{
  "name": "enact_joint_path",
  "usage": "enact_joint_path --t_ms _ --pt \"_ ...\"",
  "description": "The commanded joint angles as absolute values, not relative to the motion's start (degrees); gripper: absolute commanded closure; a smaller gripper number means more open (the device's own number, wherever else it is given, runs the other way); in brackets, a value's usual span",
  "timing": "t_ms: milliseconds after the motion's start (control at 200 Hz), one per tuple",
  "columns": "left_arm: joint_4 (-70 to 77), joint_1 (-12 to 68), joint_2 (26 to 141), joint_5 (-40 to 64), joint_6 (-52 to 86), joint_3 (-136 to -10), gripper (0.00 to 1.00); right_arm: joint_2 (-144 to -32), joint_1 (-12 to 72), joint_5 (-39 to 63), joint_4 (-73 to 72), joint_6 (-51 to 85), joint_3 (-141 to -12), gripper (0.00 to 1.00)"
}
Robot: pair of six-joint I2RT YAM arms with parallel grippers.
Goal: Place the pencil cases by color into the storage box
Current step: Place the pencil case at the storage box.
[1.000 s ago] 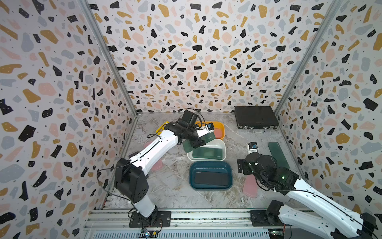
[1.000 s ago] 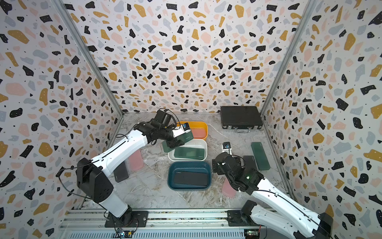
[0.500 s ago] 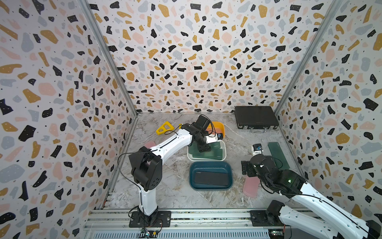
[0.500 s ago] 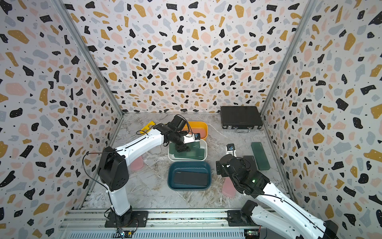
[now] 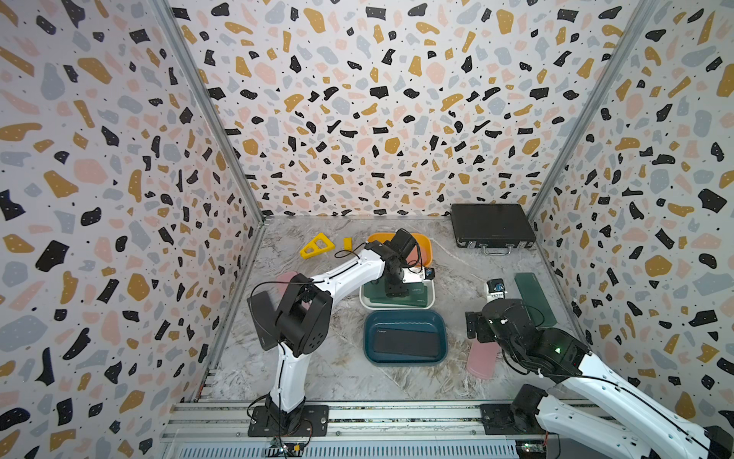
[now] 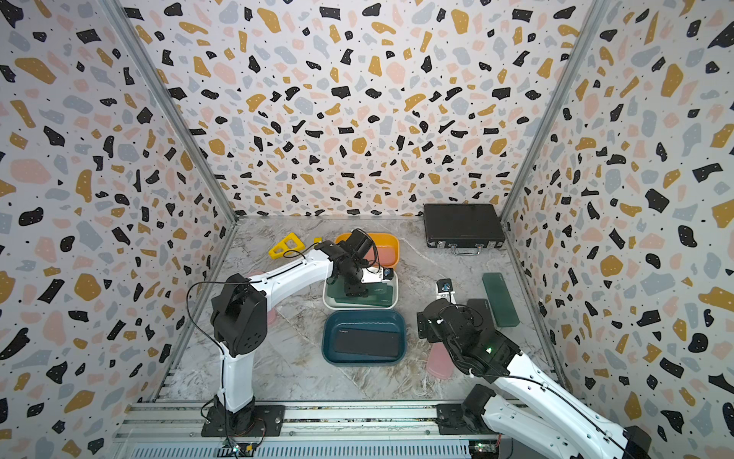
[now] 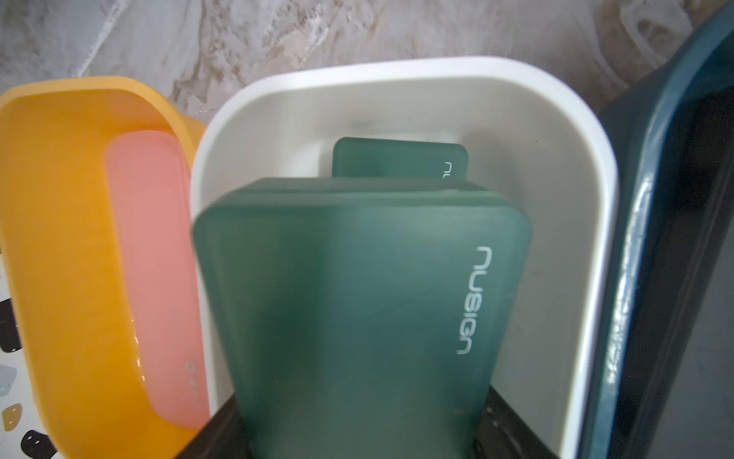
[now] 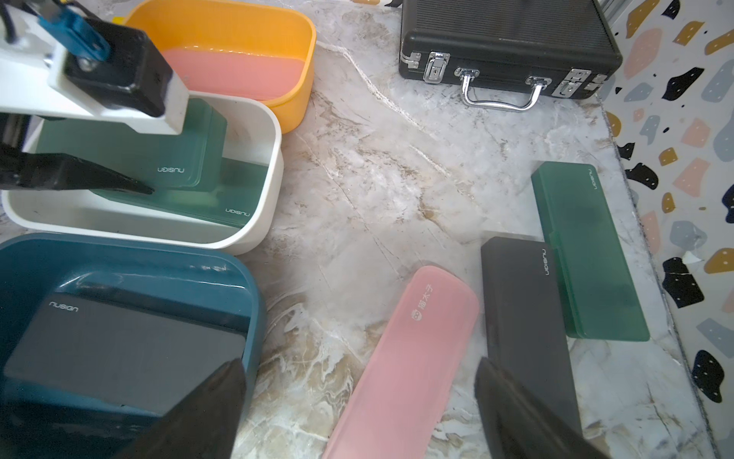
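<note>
My left gripper (image 5: pixel 391 292) is shut on a dark green pencil case (image 7: pixel 357 298), which it holds tilted inside the white box (image 7: pixel 397 67) over another green case (image 7: pixel 397 159) lying flat there. The orange box (image 7: pixel 59 198) holds a pink case (image 7: pixel 151 238), and the blue box (image 8: pixel 159 258) holds a black case (image 8: pixel 119 349). My right gripper (image 8: pixel 357 363) hangs open just above a pink case (image 8: pixel 417 337) on the table. Beside that case lie a black case (image 8: pixel 524 318) and a green case (image 8: pixel 584 254).
A black briefcase (image 5: pixel 492 226) lies at the back right corner. Yellow plastic pieces (image 5: pixel 316 245) sit at the back left. By the left wall, a pink case (image 5: pixel 286 278) and a black case (image 5: pixel 260 318) are partly hidden behind my left arm.
My left arm swung right and lowered the green case from over the white box's left edge down into that box. My right arm edged slightly toward the front right.
</note>
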State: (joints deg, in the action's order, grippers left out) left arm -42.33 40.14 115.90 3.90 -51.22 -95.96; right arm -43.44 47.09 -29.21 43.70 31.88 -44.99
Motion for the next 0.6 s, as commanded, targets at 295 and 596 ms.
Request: enact_joint_path --t_ms 295,596 --pt "-43.51 41.36 119.4 -0.03 -53.79 -99.63 0.42 -42.74 46.7 -30.11 45.2 31.62 -44.31 0.04" --pt "-43.72 41.78 121.99 -3.14 -53.45 -102.12 0.42 -41.91 46.67 -29.82 45.19 31.9 -43.74 0.04"
